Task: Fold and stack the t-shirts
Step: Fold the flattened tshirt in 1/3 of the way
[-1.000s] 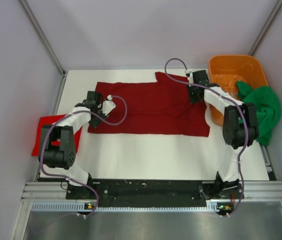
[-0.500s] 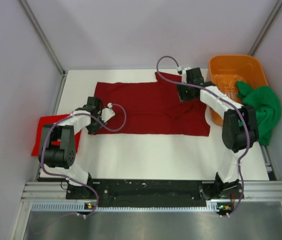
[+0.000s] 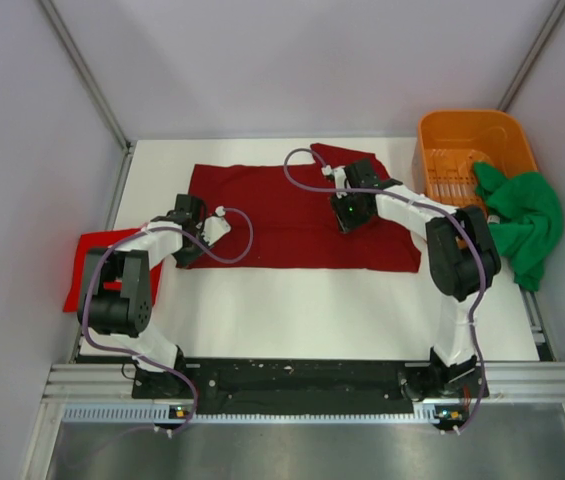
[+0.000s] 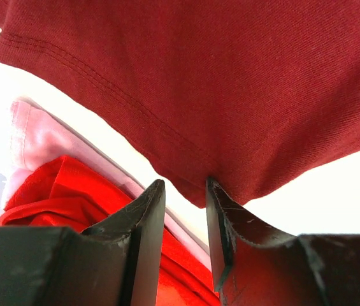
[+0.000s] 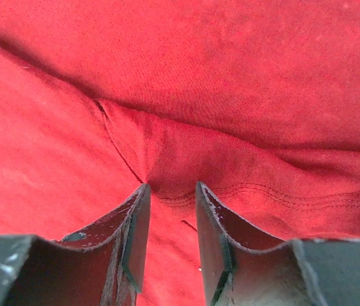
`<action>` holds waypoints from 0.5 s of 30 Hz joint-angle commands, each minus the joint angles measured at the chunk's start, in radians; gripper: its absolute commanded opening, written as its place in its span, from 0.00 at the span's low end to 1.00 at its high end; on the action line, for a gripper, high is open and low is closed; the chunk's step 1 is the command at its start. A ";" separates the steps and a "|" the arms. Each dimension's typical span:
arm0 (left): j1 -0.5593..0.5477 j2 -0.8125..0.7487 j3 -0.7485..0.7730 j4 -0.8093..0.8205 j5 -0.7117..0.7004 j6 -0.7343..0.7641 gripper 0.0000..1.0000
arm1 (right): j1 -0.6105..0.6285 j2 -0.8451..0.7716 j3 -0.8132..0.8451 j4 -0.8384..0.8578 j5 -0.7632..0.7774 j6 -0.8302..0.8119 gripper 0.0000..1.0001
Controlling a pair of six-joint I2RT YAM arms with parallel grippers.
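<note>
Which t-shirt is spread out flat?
The dark maroon t-shirt, mid-table. The brighter red t-shirt lies at the left edge; the green t-shirt is bunched by the orange basket.

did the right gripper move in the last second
Yes. The right gripper has moved left, away from the orange basket, and a little nearer the arm bases, over the dark maroon t-shirt.

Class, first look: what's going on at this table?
Two robot arms work on a dark maroon t-shirt spread on the table. The left gripper sits at its near left corner, the right gripper at a stitched fold; neither grip is certain. A brighter red t-shirt lies at the left edge; a green t-shirt drapes over the orange basket.
</note>
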 commanded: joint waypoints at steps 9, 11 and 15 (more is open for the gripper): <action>0.010 0.022 -0.007 0.009 -0.002 -0.014 0.37 | 0.000 0.034 0.002 -0.010 0.064 -0.037 0.13; 0.010 0.018 -0.008 0.008 -0.001 -0.016 0.37 | -0.001 0.033 0.016 -0.015 0.073 -0.045 0.03; 0.012 0.011 -0.011 0.008 -0.007 -0.007 0.37 | -0.001 0.020 0.069 -0.018 0.087 -0.068 0.00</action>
